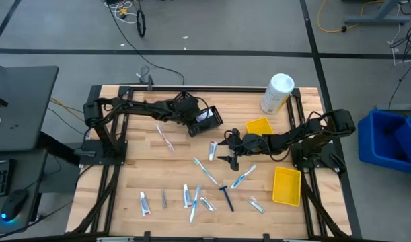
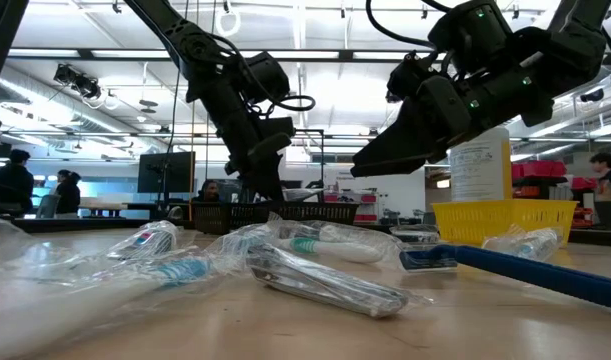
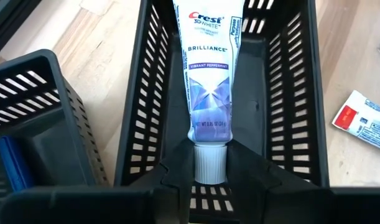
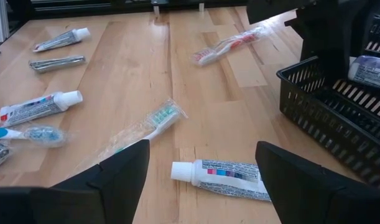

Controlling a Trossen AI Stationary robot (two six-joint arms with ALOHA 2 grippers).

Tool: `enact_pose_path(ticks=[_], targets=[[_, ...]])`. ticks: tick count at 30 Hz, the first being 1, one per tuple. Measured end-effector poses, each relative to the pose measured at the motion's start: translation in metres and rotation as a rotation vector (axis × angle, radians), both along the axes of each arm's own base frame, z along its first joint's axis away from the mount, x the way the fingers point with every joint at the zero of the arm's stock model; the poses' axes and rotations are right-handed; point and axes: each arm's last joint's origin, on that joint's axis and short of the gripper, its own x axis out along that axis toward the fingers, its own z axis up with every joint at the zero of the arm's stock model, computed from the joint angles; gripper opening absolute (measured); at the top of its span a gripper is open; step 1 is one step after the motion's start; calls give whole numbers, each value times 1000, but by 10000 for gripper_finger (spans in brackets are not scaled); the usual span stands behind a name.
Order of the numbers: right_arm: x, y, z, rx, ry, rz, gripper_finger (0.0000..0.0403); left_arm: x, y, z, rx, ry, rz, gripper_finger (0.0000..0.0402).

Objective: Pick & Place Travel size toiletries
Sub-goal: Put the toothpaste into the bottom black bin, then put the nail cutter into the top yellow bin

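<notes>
Left gripper [image 3: 209, 177] is clamped on the white cap of a toothpaste tube [image 3: 209, 81], holding it over the inside of a black basket [image 3: 289, 93]; the tube's body reaches away from the fingers along the basket floor. In the high view this gripper [image 1: 204, 119] sits at the basket [image 1: 206, 122] in the table's upper middle. A second black basket [image 3: 34, 124] stands just beside the first.

Right gripper [image 4: 202, 163] hangs with fingers wide apart, holding nothing. A small toothpaste tube [image 4: 221, 178] lies on the table [image 4: 127, 74] directly between and just beyond the two fingers, cap pointing toward the left finger. A wrapped toothbrush [image 4: 146, 127] lies near it, farther out. In the high view the gripper [image 1: 231, 151] is at table centre, with the small tube [image 1: 212, 150] just beside it.

Other toiletries lie scattered over the lower table: tubes, wrapped toothbrushes, a dark razor [image 1: 227, 197]. A red-marked toothbrush [image 1: 165, 137] lies apart, near the left arm.
</notes>
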Motion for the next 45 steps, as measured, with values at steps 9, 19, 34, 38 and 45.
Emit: enact_pose_path(ticks=[9,19,34,38,45], targets=[[0,0,0,21,-1,-9,309,-3,-2,-2,-55,27,-56,92],[0,0,0,21,-5,-8,297,10,3,-10,-20,-36,-50,92],[0,0,1,21,-9,-8,309,10,5,-27,-19,34,-46,148],[0,0,1,21,-7,-8,306,11,4,-23,13,49,-35,172],[0,0,1,20,-5,-8,301,9,-6,-4,17,88,-69,174]])
